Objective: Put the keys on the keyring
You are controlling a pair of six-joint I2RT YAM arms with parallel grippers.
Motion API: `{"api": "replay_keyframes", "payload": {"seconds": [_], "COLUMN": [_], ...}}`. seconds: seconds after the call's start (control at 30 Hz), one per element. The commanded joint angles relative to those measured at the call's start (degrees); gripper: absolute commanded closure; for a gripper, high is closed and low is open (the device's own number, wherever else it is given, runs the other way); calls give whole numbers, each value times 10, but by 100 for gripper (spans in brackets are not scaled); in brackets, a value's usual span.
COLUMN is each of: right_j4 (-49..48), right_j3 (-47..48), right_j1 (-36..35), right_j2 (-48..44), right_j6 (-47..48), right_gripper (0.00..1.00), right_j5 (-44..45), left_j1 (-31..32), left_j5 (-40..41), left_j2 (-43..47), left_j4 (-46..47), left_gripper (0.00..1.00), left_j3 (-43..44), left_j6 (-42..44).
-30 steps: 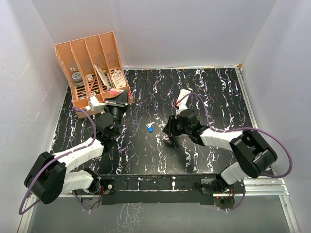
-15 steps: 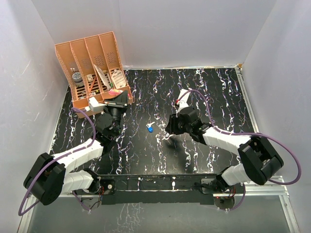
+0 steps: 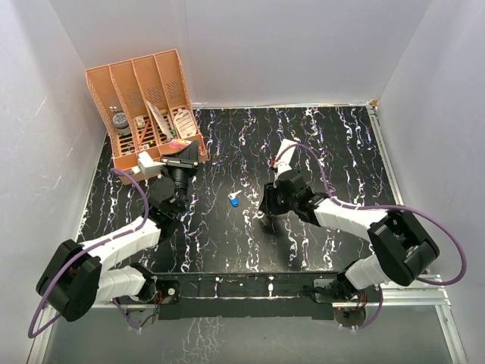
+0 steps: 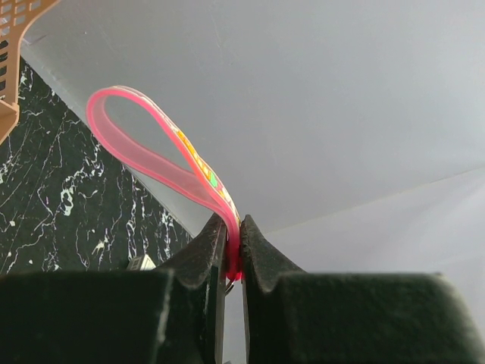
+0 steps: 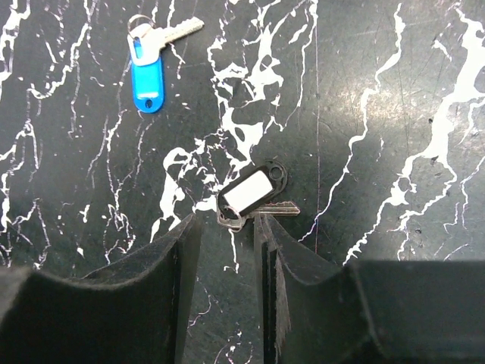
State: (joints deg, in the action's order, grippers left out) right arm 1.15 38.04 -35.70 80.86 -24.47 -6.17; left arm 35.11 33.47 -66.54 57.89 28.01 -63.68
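The keyring's pink-red strap [image 4: 151,148] loops up from my left gripper [image 4: 233,241], which is shut on the strap's lower end; only a sliver of the silver ring shows between the pads. In the top view the left gripper [image 3: 182,157] sits by the organizer. My right gripper [image 5: 226,226] is open, low over the dark-headed key [image 5: 254,189], whose black tag has a white label. That key's small ring lies between the fingertips, and its blade runs by the right finger [image 5: 267,227]. The blue-headed key [image 5: 148,72] lies beyond at the upper left, and also shows in the top view [image 3: 235,201].
A peach-coloured desk organizer [image 3: 144,106] with several slots stands at the back left. A small white box [image 3: 148,161] lies to the right of it, behind the right gripper. White walls enclose the black marbled table [image 3: 341,152].
The right gripper has shifted slightly over the dark key. The left gripper still holds the strap and has barely moved.
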Motion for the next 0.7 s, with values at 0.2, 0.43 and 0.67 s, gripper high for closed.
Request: {"api": "replay_keyframes", "payload": {"seconds": [0.2, 0.43, 0.67], "right_j4": [-34, -39, -47], "right_j3": [3, 1, 2], "right_j1": [-18, -22, -25], "right_j2": [41, 54, 71], "right_j6": [-1, -3, -1], "right_gripper": [69, 70, 71], "right_j5": [-1, 5, 11], "left_j1": [3, 3, 3], "left_j5": [10, 10, 10], "left_j2": [20, 20, 23], "left_j4": [20, 20, 20], "left_gripper": [100, 100, 100], "left_j3": [-1, -1, -2], "left_j6": [7, 7, 7]}}
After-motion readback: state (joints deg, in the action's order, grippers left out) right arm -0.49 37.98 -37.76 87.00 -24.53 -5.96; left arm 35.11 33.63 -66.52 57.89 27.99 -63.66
